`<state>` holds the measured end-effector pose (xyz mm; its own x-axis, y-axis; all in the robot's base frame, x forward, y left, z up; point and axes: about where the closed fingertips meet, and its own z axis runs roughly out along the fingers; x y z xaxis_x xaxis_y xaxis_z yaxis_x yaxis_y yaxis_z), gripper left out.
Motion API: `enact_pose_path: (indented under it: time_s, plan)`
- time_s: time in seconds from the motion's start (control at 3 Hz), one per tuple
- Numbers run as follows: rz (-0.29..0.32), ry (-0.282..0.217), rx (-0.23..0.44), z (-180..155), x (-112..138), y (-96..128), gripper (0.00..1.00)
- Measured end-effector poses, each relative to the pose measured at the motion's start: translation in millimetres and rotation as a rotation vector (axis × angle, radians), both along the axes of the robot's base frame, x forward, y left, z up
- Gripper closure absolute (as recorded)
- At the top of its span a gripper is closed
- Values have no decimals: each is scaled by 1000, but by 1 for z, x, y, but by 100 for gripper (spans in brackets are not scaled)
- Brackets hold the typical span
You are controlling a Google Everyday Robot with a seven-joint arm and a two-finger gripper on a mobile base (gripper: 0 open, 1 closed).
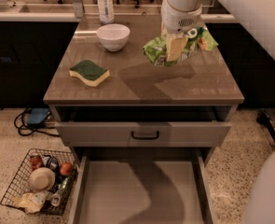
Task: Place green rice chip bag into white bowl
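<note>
The green rice chip bag (155,50) is a crinkled lime-green foil bag held in the air above the right half of the brown table (141,85). My gripper (176,48) hangs from the white arm and is shut on the bag, its tan fingers (175,45) clamped across the bag's middle. The white bowl (113,36) stands upright and empty at the back of the table, left of the bag and a short way from it.
A green-and-yellow sponge (89,72) lies at the table's left. A clear bottle (105,3) stands behind the bowl. The lower drawer (141,190) is pulled open below the table. A wire basket (39,181) with items sits on the floor at left.
</note>
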<state>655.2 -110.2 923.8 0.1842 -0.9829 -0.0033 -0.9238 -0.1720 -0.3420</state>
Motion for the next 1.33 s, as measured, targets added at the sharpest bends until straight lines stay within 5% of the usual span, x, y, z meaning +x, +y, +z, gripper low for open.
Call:
enact_pose_path:
  time_s: [0.33,0.67,1.33]
  plan:
    - [-4,-40,-119,29,31,4,100]
    - [-48,-77,-159,46,63,8,100]
    - [-49,-126,-137,57,75,11,100]
